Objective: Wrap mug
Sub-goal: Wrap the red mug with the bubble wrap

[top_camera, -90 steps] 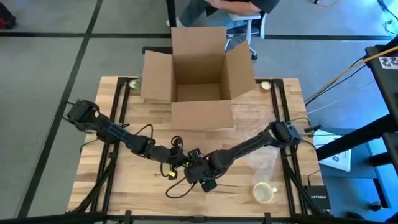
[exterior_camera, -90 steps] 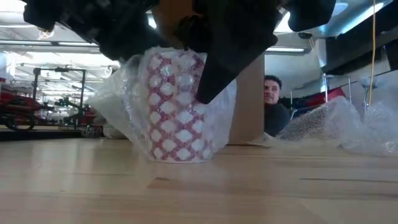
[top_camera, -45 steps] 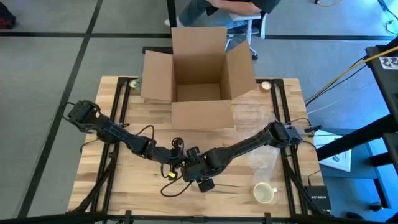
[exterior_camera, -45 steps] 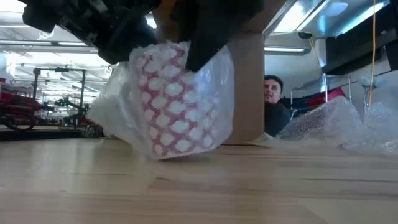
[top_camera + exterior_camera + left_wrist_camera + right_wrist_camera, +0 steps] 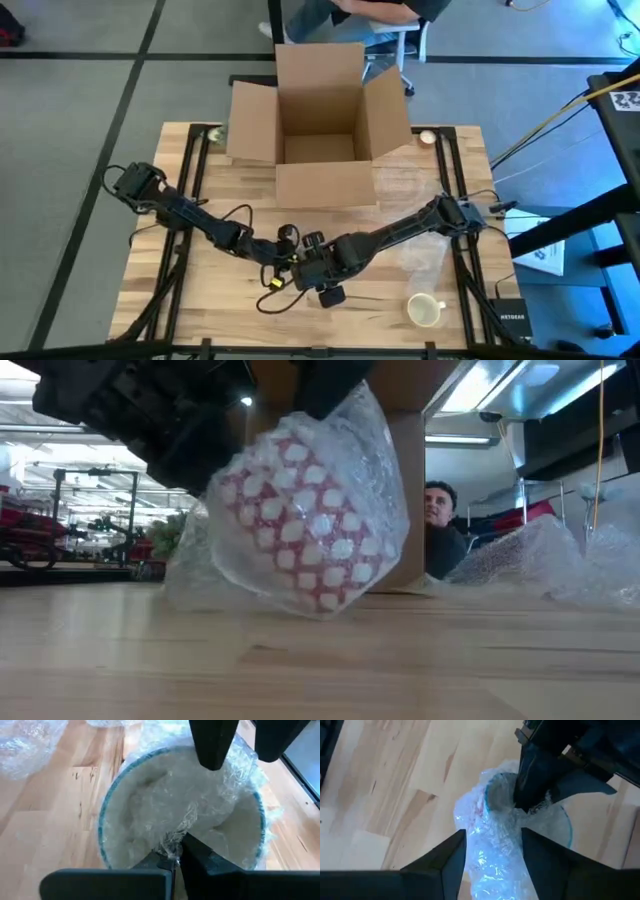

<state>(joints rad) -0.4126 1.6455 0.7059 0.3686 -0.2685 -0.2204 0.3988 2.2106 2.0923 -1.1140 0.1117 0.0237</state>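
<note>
The mug [image 5: 300, 520], red-and-white patterned with a blue rim [image 5: 102, 820], is covered in clear bubble wrap [image 5: 375, 470] and stands tilted near the table's front middle. Its lowest edge [image 5: 320, 608] is at the tabletop. Both grippers meet above it. My left gripper [image 5: 175, 857] is shut on wrap stuffed into the mug's mouth. My right gripper [image 5: 492, 855] is open around a bunch of wrap beside the rim. In the high view the arms hide the mug; my left gripper [image 5: 288, 257] and my right gripper [image 5: 312, 272] sit close together. My left gripper pinches a crumpled fold of the bubble wrap [image 5: 172, 840] between its two fingertips, inside the mug's mouth. The fingers reach in through the opening from the mug's left. My right gripper has a bunch of the wrap [image 5: 492, 845] between its two open fingers, just outside the rim. The fingers come from above, and the wrap rises to them in a peak [image 5: 360, 405], with the tilted mug below.
An open cardboard box [image 5: 320, 130] stands at the table's far middle. A cream mug [image 5: 425, 310] sits near the front right corner, with loose bubble wrap [image 5: 420, 250] [image 5: 550, 565] beside it. A person sits behind the box [image 5: 437, 520]. Bare wood lies along the front left.
The wrapped mug has tipped from upright on its base to strongly tilted, its mouth turned toward the table's left. Both grippers have shifted slightly left above it and my left gripper has kept its hold on the wrap, which is drawn up higher over the mug's right side.
</note>
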